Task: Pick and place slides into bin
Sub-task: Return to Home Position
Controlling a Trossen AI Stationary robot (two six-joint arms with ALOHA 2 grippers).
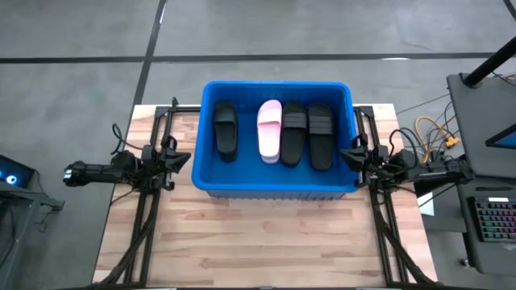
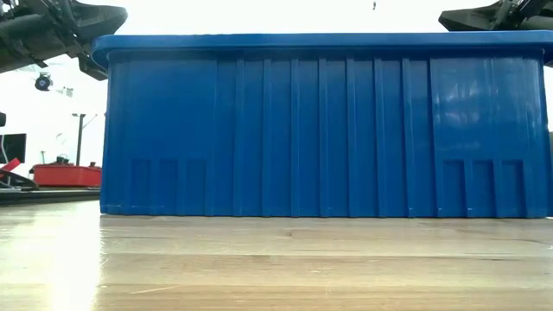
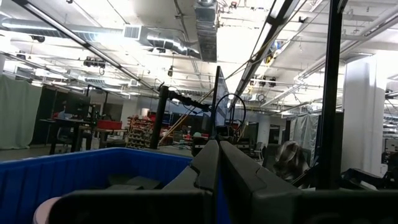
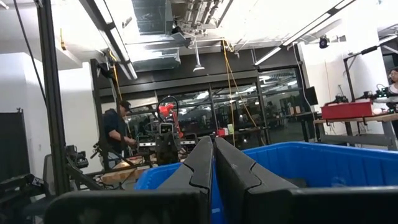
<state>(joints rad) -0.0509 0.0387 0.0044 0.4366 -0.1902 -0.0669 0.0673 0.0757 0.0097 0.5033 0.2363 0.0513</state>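
Observation:
The blue bin [image 1: 278,187] stands on the wooden table, toward its far side. Inside lie three black slides [image 1: 225,130] [image 1: 293,132] [image 1: 321,135] and one light pink slide [image 1: 269,130], side by side on the bin's floor. My left gripper [image 1: 187,158] is shut and empty just outside the bin's left wall, at rim height. My right gripper [image 1: 345,154] is shut and empty with its fingertips over the bin's right rim. In the low view the bin's near wall [image 2: 320,125] fills the picture.
Bare wooden table top [image 1: 266,242] lies in front of the bin. Black frame rails [image 1: 141,225] run along both table sides. A desk with a keyboard [image 1: 492,217] stands off the table's right. A person [image 4: 117,134] stands in the room beyond.

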